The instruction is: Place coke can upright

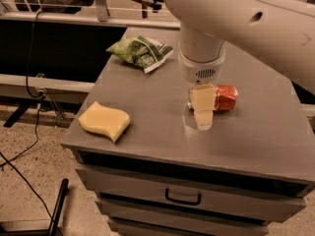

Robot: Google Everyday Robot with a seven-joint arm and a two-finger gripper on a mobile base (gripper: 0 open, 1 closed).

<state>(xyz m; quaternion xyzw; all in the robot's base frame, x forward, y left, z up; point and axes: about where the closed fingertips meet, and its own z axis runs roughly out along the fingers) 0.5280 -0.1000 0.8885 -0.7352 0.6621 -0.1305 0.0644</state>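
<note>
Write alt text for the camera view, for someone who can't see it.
The robot's gripper hangs at one end of a red coke can lying on its side on a grey cabinet. A yellow sponge and a green bag lie nearby.
</note>
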